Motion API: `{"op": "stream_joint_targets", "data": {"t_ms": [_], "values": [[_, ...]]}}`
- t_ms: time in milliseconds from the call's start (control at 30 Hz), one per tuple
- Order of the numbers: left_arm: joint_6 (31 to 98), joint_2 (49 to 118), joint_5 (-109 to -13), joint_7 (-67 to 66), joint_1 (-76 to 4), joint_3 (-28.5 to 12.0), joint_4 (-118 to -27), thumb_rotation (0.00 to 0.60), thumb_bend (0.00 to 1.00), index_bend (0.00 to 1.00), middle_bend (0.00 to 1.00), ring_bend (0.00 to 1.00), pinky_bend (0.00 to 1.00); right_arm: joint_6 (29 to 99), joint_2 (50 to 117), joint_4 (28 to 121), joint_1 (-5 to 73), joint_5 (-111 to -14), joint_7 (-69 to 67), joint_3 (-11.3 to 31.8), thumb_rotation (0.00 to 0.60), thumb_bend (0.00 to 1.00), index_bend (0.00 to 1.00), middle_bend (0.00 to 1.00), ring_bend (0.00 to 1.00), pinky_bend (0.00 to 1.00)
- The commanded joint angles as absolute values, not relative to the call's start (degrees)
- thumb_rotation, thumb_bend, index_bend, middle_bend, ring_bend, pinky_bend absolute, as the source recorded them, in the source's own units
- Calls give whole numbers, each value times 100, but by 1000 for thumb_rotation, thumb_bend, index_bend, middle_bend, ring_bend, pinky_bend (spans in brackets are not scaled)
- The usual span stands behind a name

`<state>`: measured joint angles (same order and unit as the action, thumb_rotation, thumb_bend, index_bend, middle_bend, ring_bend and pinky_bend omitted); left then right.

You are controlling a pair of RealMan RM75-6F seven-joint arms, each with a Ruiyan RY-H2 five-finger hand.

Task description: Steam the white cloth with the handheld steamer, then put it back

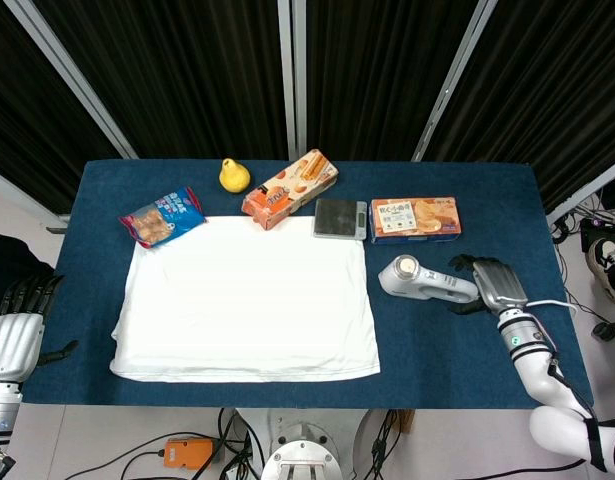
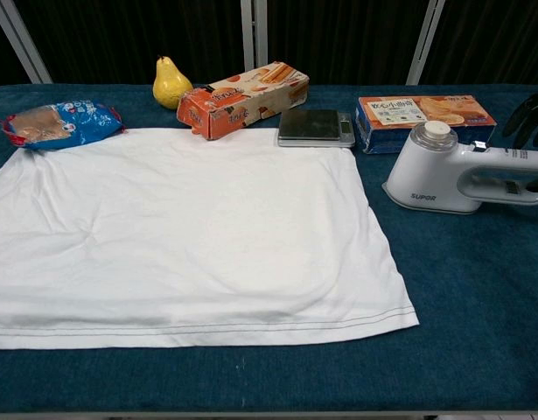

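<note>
Reaching in from the right edge, the right robot hand [image 1: 495,284] sits at the handle end of the handheld steamer [image 1: 425,280], its dark fingers [image 2: 527,114] spread over the rear of the handle. The fingers are apart and arched around the handle; whether they actually grip it cannot be told from either view. The forearm angles back toward the near right corner of the counter [image 1: 467,340], wrist bent so the palm faces the steamer.

The steamer stands upright on the blue counter, right of the white cloth [image 1: 245,300], its round head pointing left and its cord trailing off to the right.

The left robot hand [image 1: 15,335] hangs off the counter's near left corner, fingers straight, slightly apart and empty, touching nothing.

The white cloth lies flat and spread across the left and middle of the counter. Along the far side stand a blue snack bag [image 1: 163,216], a yellow pear [image 1: 234,175], an orange biscuit box [image 1: 289,188], a small grey scale [image 1: 340,217] and a second flat orange box [image 1: 415,218].
</note>
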<state>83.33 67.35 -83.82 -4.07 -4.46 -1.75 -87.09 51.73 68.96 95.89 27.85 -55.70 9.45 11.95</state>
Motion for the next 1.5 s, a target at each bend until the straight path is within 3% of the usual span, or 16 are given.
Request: {"op": "stream_joint_targets", "data": {"t_ms": [33,200,367,500,1267,1500], "values": [[8319,6735,-8370,-404,-447,-171,-8705,600,63,61,99,1,0,4967,7000,9458,2945,-5352,893,1234,600,148,394,428,369,288],[8304,6739,-8362,-392,-451,-169,-8681,600,63,61,99,1,0,4806,7062,9432,3066,-5095,788,1233,600,147,415,445,390,296],[8289,6752,-8367,-365,-456,-163,-8635,600,63,61,99,1,0,4842,7060,9464,3049,-5026,611,1217,600,148,423,455,427,91],[8273,6765,-8367,-338,-468,-167,-8602,600,63,61,99,1,0,4789,7040,9485,3064,-4968,506,1196,600,147,422,455,439,5],[8252,6822,-8340,-258,-436,-129,-8488,600,63,61,99,1,0,3784,6937,9274,3301,-4572,-475,1183,600,153,476,497,507,0],[8223,6864,-8335,-244,-432,-111,-8452,600,63,61,99,1,0,3761,6823,9334,3257,-4620,-626,1108,600,152,489,506,514,0]]}}
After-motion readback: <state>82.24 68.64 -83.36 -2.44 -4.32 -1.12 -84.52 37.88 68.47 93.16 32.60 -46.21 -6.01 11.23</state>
